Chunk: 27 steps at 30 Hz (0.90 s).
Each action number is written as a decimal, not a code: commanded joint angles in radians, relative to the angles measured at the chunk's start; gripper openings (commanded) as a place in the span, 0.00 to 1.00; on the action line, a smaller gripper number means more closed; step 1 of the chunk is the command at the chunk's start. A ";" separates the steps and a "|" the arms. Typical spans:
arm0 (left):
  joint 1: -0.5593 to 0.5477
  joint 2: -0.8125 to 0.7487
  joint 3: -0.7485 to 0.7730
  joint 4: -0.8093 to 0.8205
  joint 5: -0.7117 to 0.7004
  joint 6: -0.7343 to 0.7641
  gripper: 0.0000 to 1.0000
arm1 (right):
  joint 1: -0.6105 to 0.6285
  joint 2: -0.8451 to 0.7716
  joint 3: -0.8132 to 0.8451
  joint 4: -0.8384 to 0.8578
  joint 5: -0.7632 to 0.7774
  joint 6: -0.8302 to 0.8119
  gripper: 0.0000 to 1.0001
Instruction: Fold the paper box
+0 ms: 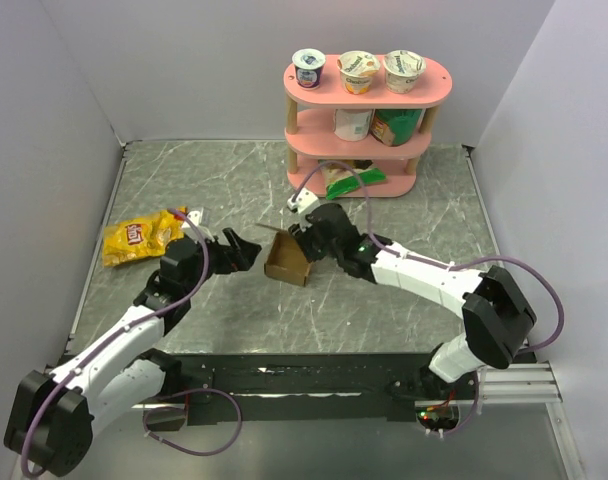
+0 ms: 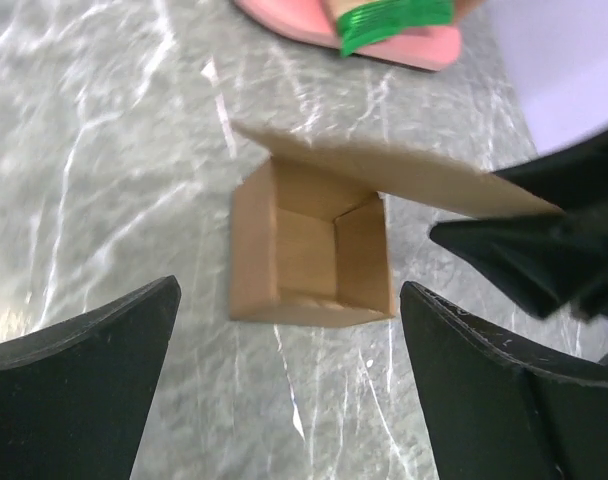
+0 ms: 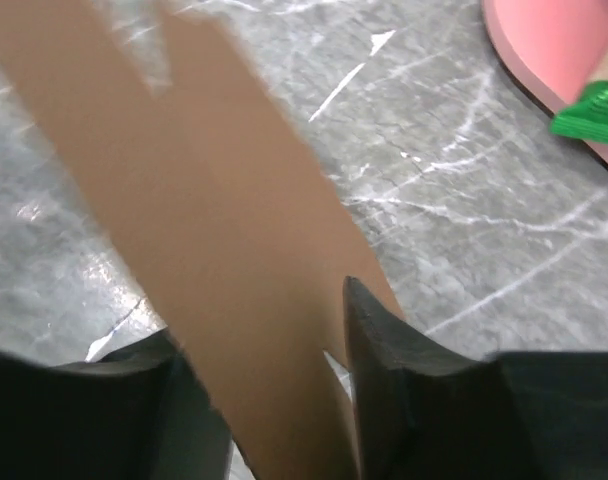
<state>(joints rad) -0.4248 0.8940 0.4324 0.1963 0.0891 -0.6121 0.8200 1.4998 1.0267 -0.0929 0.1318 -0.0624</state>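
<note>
Two pincers, one box. Top view: box (image 1: 286, 262) sits mid-frame. My left pincer (image 1: 246, 250) gapes just left of it, and my right pincer (image 1: 306, 238) is closing on its upper edge.

Left wrist view: box centre-frame, cavity visible, lid (image 2: 384, 175) raised toward upper right. It lies between my spread left fingers (image 2: 94, 370), untouched.

Right wrist view: lid fills left and centre, between my closing right fingers (image 3: 384, 340).

Judgement: swing the lid over slowly about its hinge. Brace the left wall first, or the box may slide.
</note>
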 commanded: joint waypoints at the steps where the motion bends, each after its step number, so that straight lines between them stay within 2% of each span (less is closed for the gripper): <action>1: 0.004 0.037 0.077 0.121 0.142 0.138 0.99 | -0.076 -0.053 0.035 0.042 -0.300 -0.105 0.40; 5: 0.003 0.013 0.028 0.170 0.124 0.159 0.99 | -0.223 -0.055 0.062 0.019 -0.611 -0.119 0.38; 7: 0.004 -0.012 0.008 0.193 0.118 0.182 0.99 | -0.263 -0.049 0.091 -0.048 -0.708 -0.140 0.38; 8: 0.004 -0.017 0.005 0.198 0.106 0.186 0.99 | -0.298 -0.032 0.137 -0.080 -0.816 -0.148 0.38; 9: 0.004 -0.010 0.008 0.199 0.106 0.198 0.99 | -0.311 -0.021 0.162 -0.147 -0.855 -0.152 0.31; 10: 0.004 -0.003 0.015 0.203 0.113 0.202 0.99 | -0.324 -0.010 0.182 -0.172 -0.900 -0.163 0.30; 14: 0.004 0.037 0.048 0.201 0.185 0.190 0.99 | -0.344 0.023 0.268 -0.297 -0.968 -0.214 0.26; 17: 0.003 0.046 0.052 0.201 0.175 0.204 0.99 | -0.344 0.013 0.271 -0.320 -0.979 -0.223 0.24; 19: 0.004 0.049 0.042 0.209 0.156 0.218 0.99 | -0.344 0.005 0.259 -0.298 -0.931 -0.208 0.27; 20: 0.004 0.051 0.039 0.210 0.159 0.218 0.99 | -0.346 0.002 0.250 -0.294 -0.911 -0.206 0.29; 21: 0.003 0.055 0.035 0.215 0.170 0.209 0.99 | -0.346 0.002 0.242 -0.285 -0.891 -0.197 0.36; 23: 0.003 0.059 0.031 0.213 0.181 0.199 0.99 | -0.344 -0.004 0.222 -0.242 -0.830 -0.189 0.40; 24: 0.004 0.065 0.037 0.192 0.181 0.193 0.99 | -0.344 -0.006 0.217 -0.226 -0.812 -0.182 0.57; 25: 0.003 0.066 0.042 0.183 0.179 0.192 0.99 | -0.344 -0.009 0.216 -0.219 -0.796 -0.178 0.66; 27: 0.003 0.072 0.049 0.167 0.173 0.181 0.97 | -0.338 -0.006 0.230 -0.209 -0.756 -0.177 0.77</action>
<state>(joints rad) -0.4248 0.9539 0.4473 0.3534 0.2424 -0.4236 0.4751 1.5112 1.2495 -0.3523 -0.7136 -0.2447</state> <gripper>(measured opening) 0.994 0.674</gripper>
